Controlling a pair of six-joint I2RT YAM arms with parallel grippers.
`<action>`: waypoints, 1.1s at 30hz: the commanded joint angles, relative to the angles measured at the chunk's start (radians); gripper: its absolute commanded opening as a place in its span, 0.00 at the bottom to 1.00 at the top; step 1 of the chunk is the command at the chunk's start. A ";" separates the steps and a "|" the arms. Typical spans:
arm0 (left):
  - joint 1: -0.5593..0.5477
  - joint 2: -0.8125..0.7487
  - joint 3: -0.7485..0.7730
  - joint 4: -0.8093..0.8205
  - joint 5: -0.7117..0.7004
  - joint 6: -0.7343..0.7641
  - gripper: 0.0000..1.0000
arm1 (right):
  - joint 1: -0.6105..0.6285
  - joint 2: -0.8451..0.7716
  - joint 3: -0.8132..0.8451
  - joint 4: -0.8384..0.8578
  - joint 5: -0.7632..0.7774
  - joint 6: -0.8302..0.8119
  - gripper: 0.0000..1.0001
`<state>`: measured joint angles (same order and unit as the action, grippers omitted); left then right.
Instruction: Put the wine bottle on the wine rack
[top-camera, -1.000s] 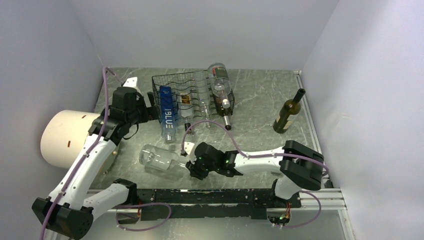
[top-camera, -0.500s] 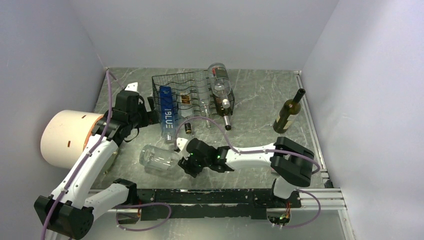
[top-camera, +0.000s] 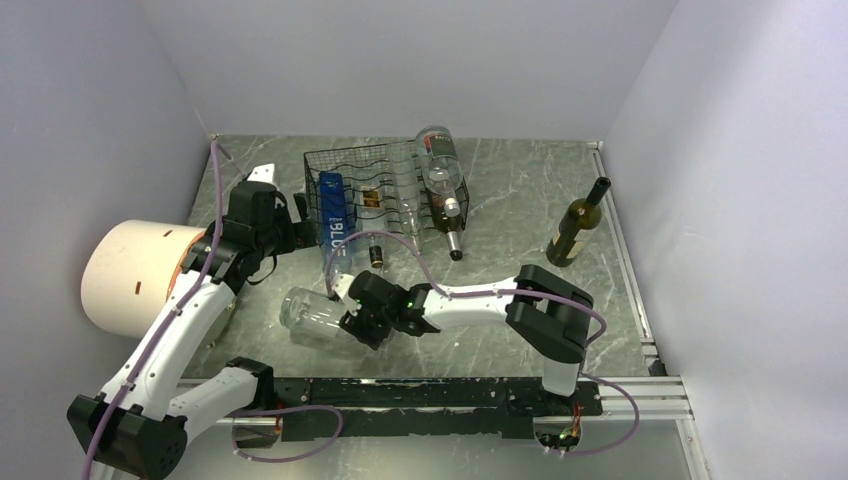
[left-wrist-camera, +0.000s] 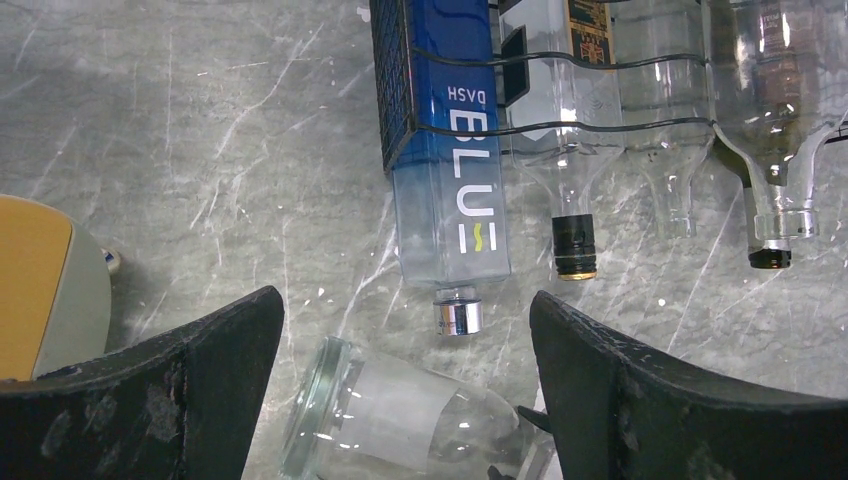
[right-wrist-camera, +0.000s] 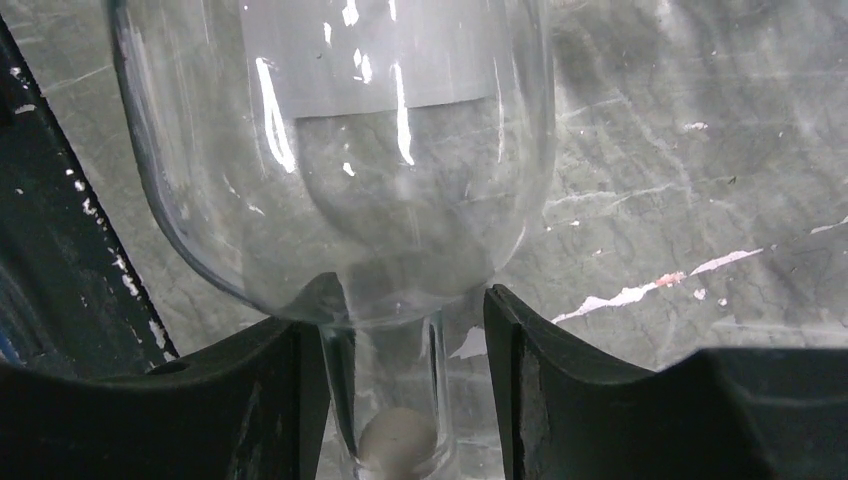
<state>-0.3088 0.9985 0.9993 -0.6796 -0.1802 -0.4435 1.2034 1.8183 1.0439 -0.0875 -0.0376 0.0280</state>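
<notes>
A clear wine bottle (top-camera: 312, 318) lies on its side on the marble table, base to the left. My right gripper (top-camera: 362, 325) straddles its neck, jaws open. In the right wrist view the neck (right-wrist-camera: 392, 390) stands between the fingers, against the left one, with a gap to the right one (right-wrist-camera: 405, 360). The black wire wine rack (top-camera: 385, 172) stands at the back and holds several bottles, among them a blue one (top-camera: 334, 215). My left gripper (top-camera: 292, 222) is open and empty, left of the rack. In its wrist view (left-wrist-camera: 405, 350) I see the clear bottle (left-wrist-camera: 400, 420) and the blue bottle (left-wrist-camera: 445, 150).
A dark green bottle (top-camera: 577, 225) stands upright at the right. A clear bottle (top-camera: 440, 165) lies on top of the rack's right end. A big white cylinder (top-camera: 130, 275) sits at the left by my left arm. Grey walls close in on three sides.
My right gripper has slid left along the table to the clear bottle and now straddles its neck. My left arm has barely moved.
</notes>
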 joint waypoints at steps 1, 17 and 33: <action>0.010 -0.029 0.008 0.014 -0.013 0.014 0.97 | -0.003 0.032 0.034 -0.026 0.005 -0.017 0.57; 0.010 -0.053 0.007 0.011 0.003 0.011 0.97 | -0.003 0.018 0.014 0.004 0.020 -0.030 0.02; 0.010 -0.078 0.062 0.001 -0.049 0.020 0.97 | -0.004 -0.237 -0.102 0.142 -0.064 -0.016 0.00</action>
<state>-0.3084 0.9493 1.0069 -0.6849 -0.1951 -0.4339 1.2034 1.7084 0.9340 -0.1184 -0.0536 -0.0010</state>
